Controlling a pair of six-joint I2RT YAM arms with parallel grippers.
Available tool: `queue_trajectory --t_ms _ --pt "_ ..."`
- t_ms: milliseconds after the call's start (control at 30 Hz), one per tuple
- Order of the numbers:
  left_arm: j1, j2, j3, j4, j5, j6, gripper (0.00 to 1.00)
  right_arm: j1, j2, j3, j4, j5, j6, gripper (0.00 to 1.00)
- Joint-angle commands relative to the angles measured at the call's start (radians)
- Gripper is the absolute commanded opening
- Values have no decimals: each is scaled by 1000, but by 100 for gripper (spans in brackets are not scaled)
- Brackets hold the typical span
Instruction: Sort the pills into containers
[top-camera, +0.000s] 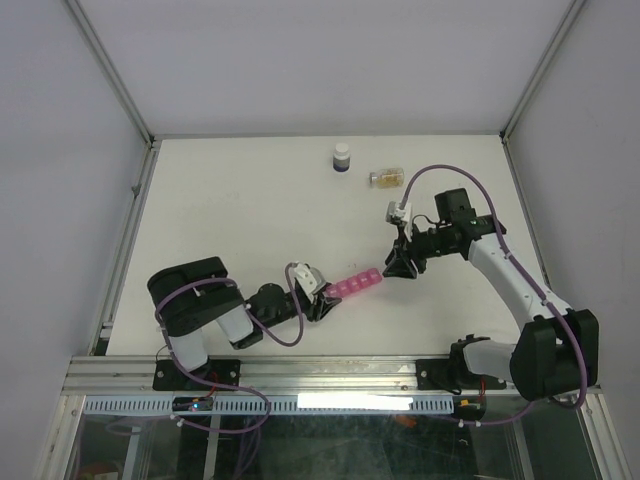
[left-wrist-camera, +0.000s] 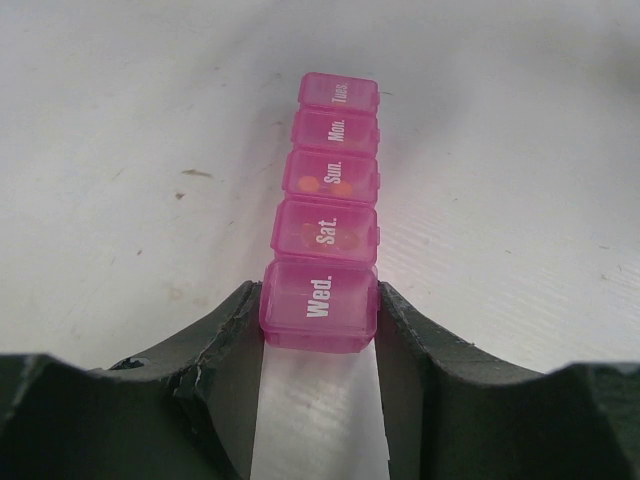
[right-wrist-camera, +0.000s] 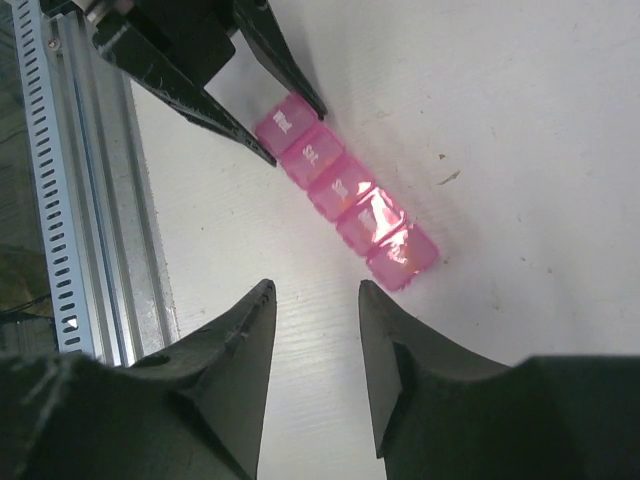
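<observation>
The pink pill organiser (top-camera: 357, 284) is held just over the white table, a strip of lidded compartments. My left gripper (top-camera: 322, 303) is shut on its near end, the "Wed." compartment (left-wrist-camera: 320, 305). Orange pills (left-wrist-camera: 325, 186) show through the "Sun." and "Sat." lids. My right gripper (top-camera: 400, 268) is open and empty just beyond the strip's far end (right-wrist-camera: 402, 258); its fingertips (right-wrist-camera: 263, 295) stand apart from it. The small clear bottle with the orange-brown pill mass (top-camera: 387, 178) lies on its side at the back of the table.
A dark bottle with a white cap (top-camera: 342, 158) stands at the back, left of the clear bottle. A metal rail (top-camera: 300, 375) runs along the near edge and shows in the right wrist view (right-wrist-camera: 60, 180). White walls enclose the table.
</observation>
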Motion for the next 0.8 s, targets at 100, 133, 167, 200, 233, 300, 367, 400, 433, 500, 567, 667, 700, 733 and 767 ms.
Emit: queue_trajectory --t_ms 100,133,167,200,233,300,367,400,433,500,567,667,700,733,767 --pt "31 -225 -69 -168 -347 -196 8 -17 -38 27 38 -39 26 42" --pt "44 -258 -66 -235 -392 -225 8 -18 -39 27 39 -39 26 42" --pt "57 -289 -66 -291 -437 -252 6 -18 -42 26 39 -40 28 42" --pt "71 -323 -68 -338 -477 -279 5 -19 -44 25 42 -41 30 42" --pt "91 -360 -69 -396 -527 -316 5 -20 -46 25 43 -40 31 42" --pt "143 -441 -63 -546 -624 -415 1 -20 -49 23 45 -40 32 42" --pt "216 -503 -38 -777 -705 -549 0 -21 -50 20 45 -41 33 43" --pt "254 -524 -21 -869 -738 -614 0 -22 -51 21 46 -41 32 43" --pt "288 -539 -6 -915 -764 -661 0 -21 -50 19 46 -42 33 43" --pt "335 -560 18 -1018 -814 -732 0 -22 -50 20 44 -42 32 43" --pt "366 -550 47 -1082 -868 -792 0 -22 -54 20 43 -44 31 43" --pt "409 -484 154 -1312 -991 -1008 0 -22 -56 20 42 -45 31 43" --pt "415 -459 191 -1373 -1016 -1059 0 -21 -58 20 40 -46 31 43" --pt "424 -434 223 -1431 -1032 -1109 0 -21 -61 20 40 -46 31 43" --pt "439 -414 251 -1475 -1038 -1152 2 -22 -64 18 40 -48 30 43"
